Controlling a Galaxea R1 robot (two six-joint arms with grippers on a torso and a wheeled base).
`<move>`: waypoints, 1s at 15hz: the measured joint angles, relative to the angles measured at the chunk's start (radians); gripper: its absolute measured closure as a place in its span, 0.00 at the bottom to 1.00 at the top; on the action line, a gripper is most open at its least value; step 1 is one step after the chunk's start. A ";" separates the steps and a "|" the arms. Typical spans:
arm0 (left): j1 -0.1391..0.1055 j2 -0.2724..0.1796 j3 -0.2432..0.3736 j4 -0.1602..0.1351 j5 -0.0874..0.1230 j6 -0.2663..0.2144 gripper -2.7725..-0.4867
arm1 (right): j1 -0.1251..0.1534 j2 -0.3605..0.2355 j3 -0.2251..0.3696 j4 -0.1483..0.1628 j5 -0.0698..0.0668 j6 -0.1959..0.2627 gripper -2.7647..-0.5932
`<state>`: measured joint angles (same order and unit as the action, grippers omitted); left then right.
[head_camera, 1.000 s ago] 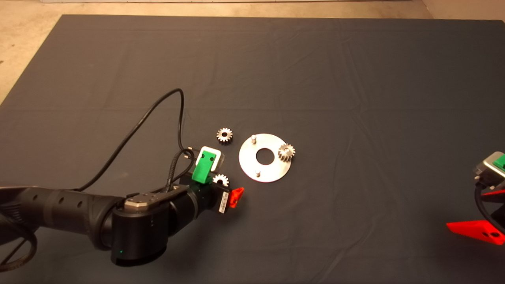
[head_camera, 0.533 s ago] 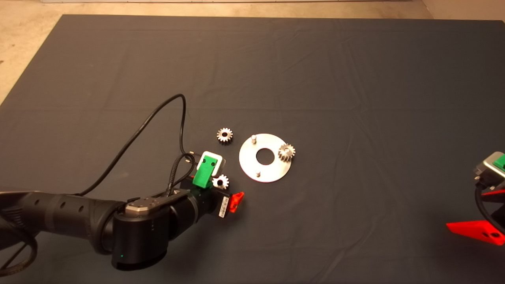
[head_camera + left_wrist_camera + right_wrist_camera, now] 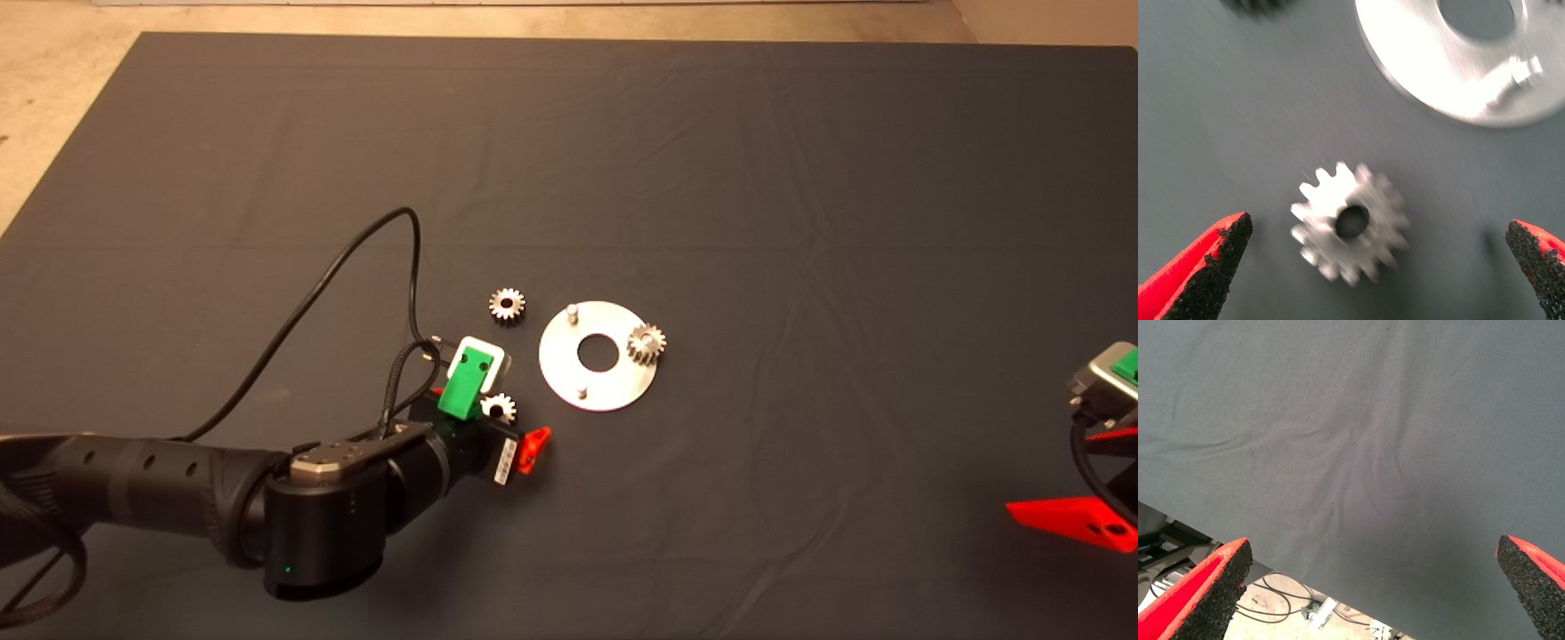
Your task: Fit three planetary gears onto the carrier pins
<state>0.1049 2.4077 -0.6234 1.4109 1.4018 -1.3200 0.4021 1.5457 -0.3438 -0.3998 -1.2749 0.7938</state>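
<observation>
Three planetary gears show on the bench (image 3: 800, 178). One gear (image 3: 646, 343) sits on the pin at the disc's (image 3: 613, 387) right rim. A second gear (image 3: 506, 304) lies flat on the mat just beyond the disc's far-left rim, apart from it. The third gear (image 3: 499, 408) lies flat on the mat near the disc's near-left rim, below the left gripper (image 3: 498, 418).

The disc lies flat a little left of the bench's middle, nearer the front edge than the back. It carries three carrier pins: two stand bare, the far-left pin (image 3: 573, 311) and the near pin (image 3: 581, 390); the third is inside the seated gear.

The left arm (image 3: 178, 480) reaches in from the left edge along the front of the bench, its wrist bent down over the third gear. In the wrist view its fingers (image 3: 1211, 267) are spread wide, one on each side of that gear (image 3: 1350, 223), touching nothing and holding nothing.

The right gripper (image 3: 1098, 498) waits at the front right corner, fingers (image 3: 1205, 593) wide apart over bare mat, holding nothing.
</observation>
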 joint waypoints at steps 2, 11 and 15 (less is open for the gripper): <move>0.005 0.000 -0.010 0.001 -0.002 0.001 0.01 | 0.000 0.000 0.000 0.000 0.000 0.000 0.01; 0.013 0.000 -0.041 0.013 -0.020 0.051 0.01 | 0.000 -0.014 0.000 0.000 0.000 0.000 0.01; 0.013 0.000 -0.041 0.014 -0.026 0.051 0.01 | 0.000 -0.014 0.000 0.000 0.000 0.000 0.01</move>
<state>0.1183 2.4077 -0.6647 1.4253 1.3762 -1.2689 0.4021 1.5321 -0.3438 -0.4000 -1.2747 0.7936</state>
